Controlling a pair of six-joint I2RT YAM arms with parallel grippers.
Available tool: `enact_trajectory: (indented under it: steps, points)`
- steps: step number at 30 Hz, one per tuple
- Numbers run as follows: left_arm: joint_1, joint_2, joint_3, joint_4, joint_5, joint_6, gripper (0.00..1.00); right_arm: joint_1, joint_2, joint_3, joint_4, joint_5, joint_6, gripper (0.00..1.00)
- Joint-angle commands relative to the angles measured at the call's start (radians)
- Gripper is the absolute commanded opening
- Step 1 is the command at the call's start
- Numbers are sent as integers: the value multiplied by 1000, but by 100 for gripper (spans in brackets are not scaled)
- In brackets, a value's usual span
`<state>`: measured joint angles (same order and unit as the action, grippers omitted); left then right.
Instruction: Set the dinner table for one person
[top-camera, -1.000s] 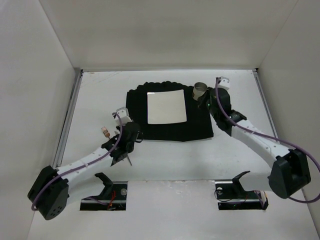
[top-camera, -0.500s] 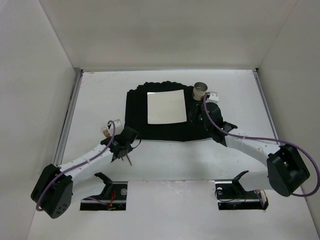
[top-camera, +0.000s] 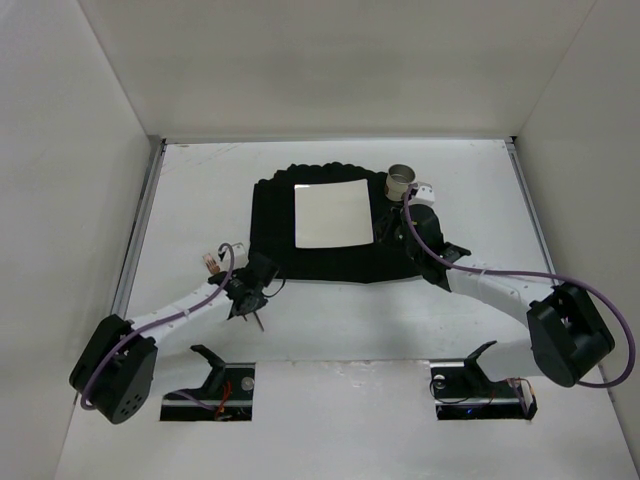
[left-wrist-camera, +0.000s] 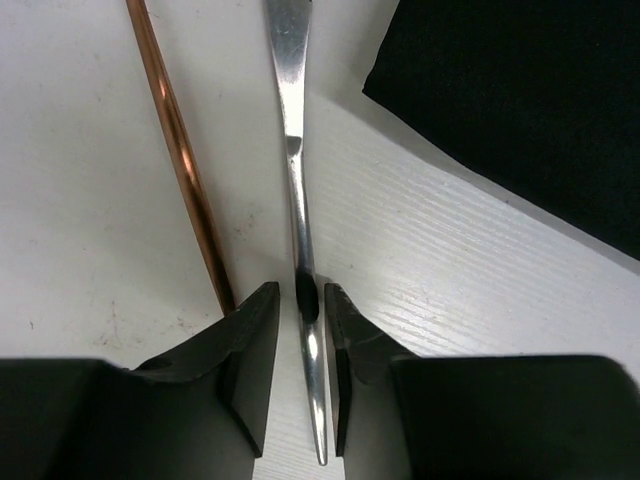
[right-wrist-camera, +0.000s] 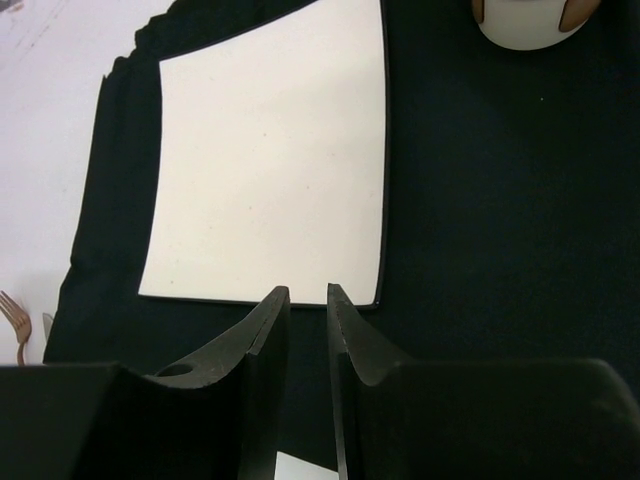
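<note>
A silver utensil (left-wrist-camera: 290, 150) lies on the white dinner table (top-camera: 200, 190) just off the black mat's (top-camera: 270, 220) near left corner; it also shows in the top view (top-camera: 258, 320). My left gripper (left-wrist-camera: 300, 290) is low over its handle, jaws on either side with a thin gap each way. A copper fork (left-wrist-camera: 180, 150) lies close on its left. My right gripper (right-wrist-camera: 308, 292) hovers over the mat (right-wrist-camera: 500, 200) near the square white plate's (right-wrist-camera: 270, 160) near right corner, jaws narrowly apart and empty. A cup (top-camera: 401, 181) stands on the mat's far right corner.
White walls enclose the table on three sides, with a metal rail (top-camera: 140, 230) along the left edge. The copper fork's tines (top-camera: 210, 264) lie left of my left gripper (top-camera: 247, 297). Two black stands sit at the near edge by the arm bases.
My right gripper drew back from the cup, which stays on the mat, and dropped toward the plate's corner. My left gripper lowered around the silver utensil, which did not move.
</note>
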<state>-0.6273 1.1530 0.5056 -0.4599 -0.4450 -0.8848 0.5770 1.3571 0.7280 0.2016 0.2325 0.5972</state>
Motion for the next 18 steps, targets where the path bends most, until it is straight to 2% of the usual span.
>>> enact_trajectory:
  steps: [1,6,11,18]
  points:
    - [-5,20,22,-16,31,-5,20,-4,7,2,71,-12,12,28]
    - [-5,1,34,-31,20,-5,8,-4,13,4,71,-15,12,29]
    - [21,-93,66,-80,-32,36,6,-12,7,-1,71,-15,12,32]
    - [-10,-159,272,-189,-116,113,6,-24,-15,-16,84,-12,19,37]
